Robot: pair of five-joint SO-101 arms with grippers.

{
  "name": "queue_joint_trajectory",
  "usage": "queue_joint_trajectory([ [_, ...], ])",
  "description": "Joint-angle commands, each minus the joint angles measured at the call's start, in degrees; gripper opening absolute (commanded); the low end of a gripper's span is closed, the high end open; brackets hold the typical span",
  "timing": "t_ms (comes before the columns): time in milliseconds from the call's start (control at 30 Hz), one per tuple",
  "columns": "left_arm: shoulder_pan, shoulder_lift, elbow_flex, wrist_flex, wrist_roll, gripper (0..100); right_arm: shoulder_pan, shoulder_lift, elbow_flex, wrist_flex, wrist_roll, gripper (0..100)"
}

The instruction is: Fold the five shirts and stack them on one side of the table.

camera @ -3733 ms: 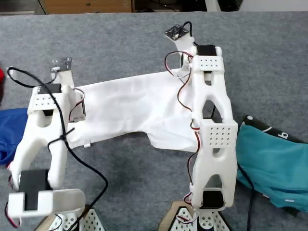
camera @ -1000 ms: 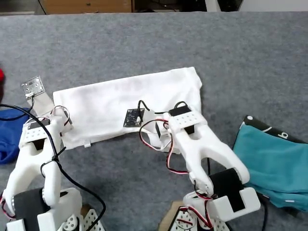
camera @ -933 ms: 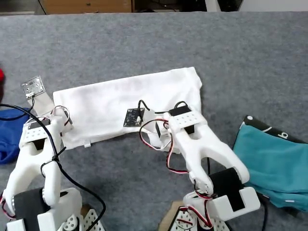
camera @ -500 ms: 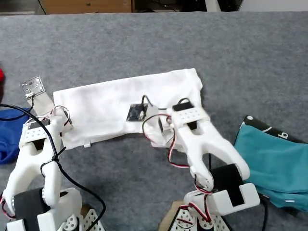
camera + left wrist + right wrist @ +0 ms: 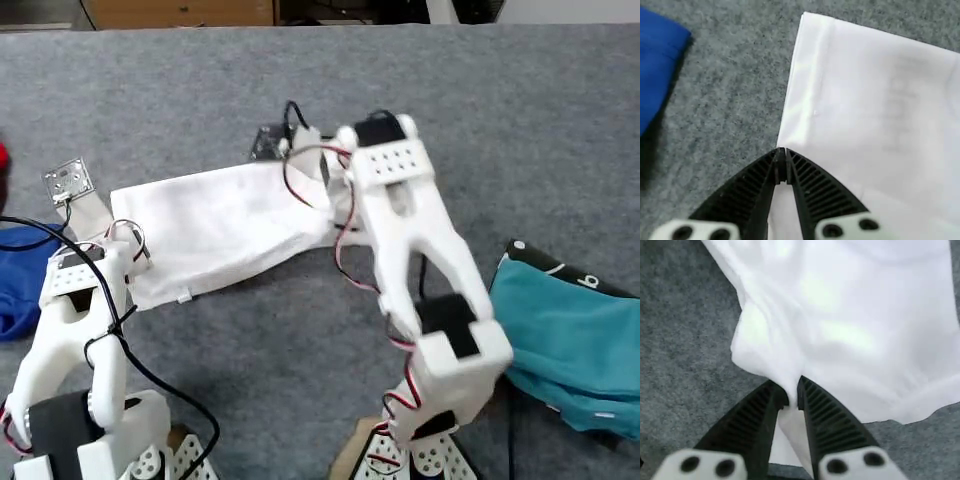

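Grey table [image 5: 200,90], white shirt [image 5: 210,225], small hem label [image 5: 183,297]

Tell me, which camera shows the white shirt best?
The high view: the white shirt lies there nearly whole. The left wrist view shows one end, gripped by the left end effector; the right wrist view, a bunched fold in the right end effector.

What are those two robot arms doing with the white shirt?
They are folding a white shirt on the grey table. The left gripper pinches one edge of it, and the right gripper pinches a bunched part at the other end. A blue shirt and a teal shirt lie off to the sides.
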Motion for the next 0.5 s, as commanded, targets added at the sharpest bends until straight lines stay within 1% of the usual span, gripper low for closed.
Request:
queue_joint_trajectory([
  [0,-0.4,-0.2,-2.8,0.0,0.7,2,-2.5,6.5,-14.9,3.4,1.6,0.4],
  [167,-0.4,-0.2,-2.8,0.0,0.7,2,-3.7,16.8,-27.8,7.4,5.8,0.4],
  [267,-0.4,-0.2,-2.8,0.0,0.7,2,-4.7,21.8,-33.1,8.4,9.1,0.4],
  [367,-0.4,-0.2,-2.8,0.0,0.6,2,-5.1,25.9,-37.1,8.1,9.8,1.3],
  [400,-0.4,-0.2,-2.8,0.0,0.6,2,-5.3,26.9,-38.5,8.4,9.8,3.6],
  [467,-0.4,-0.2,-2.8,0.0,0.6,2,-5.3,27.6,-40.9,8.9,9.8,12.0],
])
